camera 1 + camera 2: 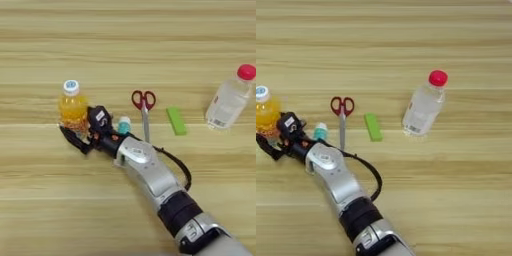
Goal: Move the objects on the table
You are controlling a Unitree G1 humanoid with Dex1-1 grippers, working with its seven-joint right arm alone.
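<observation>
Orange-drink bottle [72, 106] upright at table's [128, 45] 9 o'clock side. My gripper [80, 131] at its base, black fingers either side of lower body, opening. White stick [123, 125], teal end showing, just at 3 o'clock of gripper beside my forearm. Red-handled scissors [144, 108] next, blades toward 6 o'clock. Green block [176, 120]. Clear bottle [229, 98], red cap, far at 3 o'clock.

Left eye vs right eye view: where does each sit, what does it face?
Left eye view: head-mounted, looking down on the table; right forearm enters bottom right, gripper at the orange-drink bottle.
Right eye view: same head, reaching further right; forearm enters at the bottom.
Shared: scissors, green stick, red-capped clear bottle.
</observation>
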